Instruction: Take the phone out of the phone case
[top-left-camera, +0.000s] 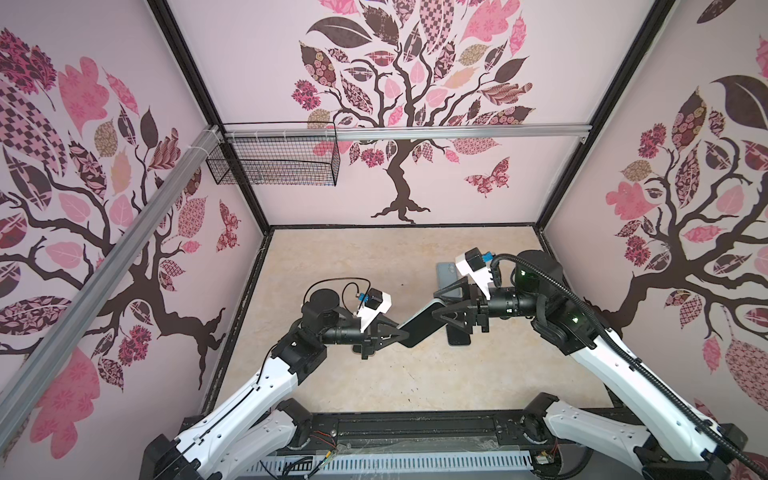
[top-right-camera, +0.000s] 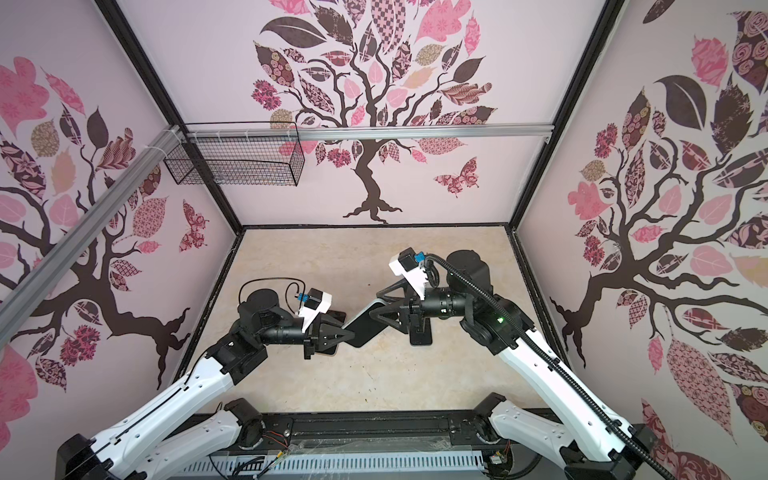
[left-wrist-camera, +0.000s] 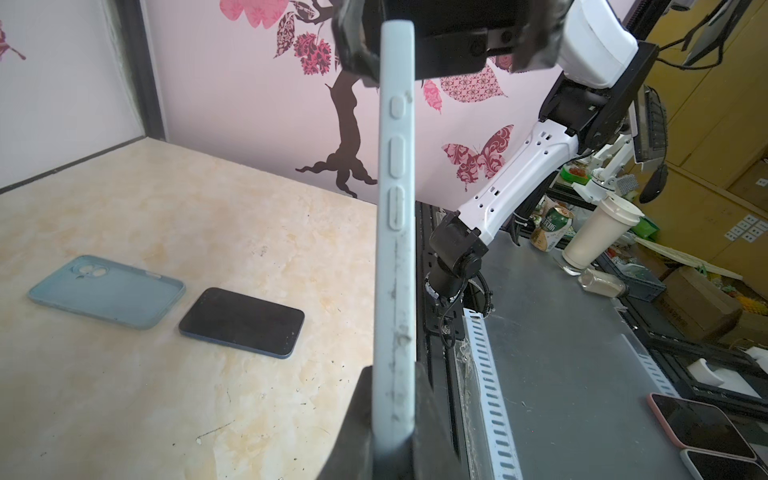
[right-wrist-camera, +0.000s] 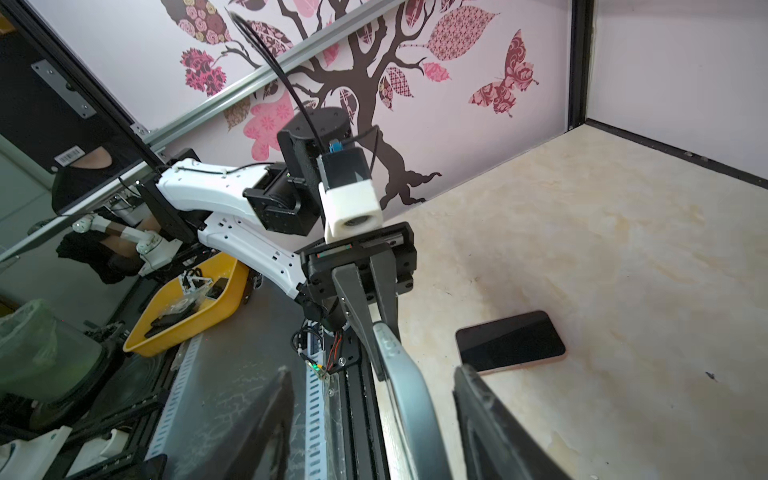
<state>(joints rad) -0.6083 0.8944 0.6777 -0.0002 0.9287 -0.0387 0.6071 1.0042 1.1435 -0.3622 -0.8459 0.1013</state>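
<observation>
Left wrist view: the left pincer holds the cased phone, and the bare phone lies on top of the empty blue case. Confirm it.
One thing is wrong. The left pincer does hold the cased phone, but the bare phone lies beside the empty blue case on the table, apart from it, not on top. The left wrist view shows the gap.

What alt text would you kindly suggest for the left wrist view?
The left gripper holds a pale blue cased phone edge-on, with the right gripper around its far end. On the table lie an empty blue case and a bare dark phone.
</observation>
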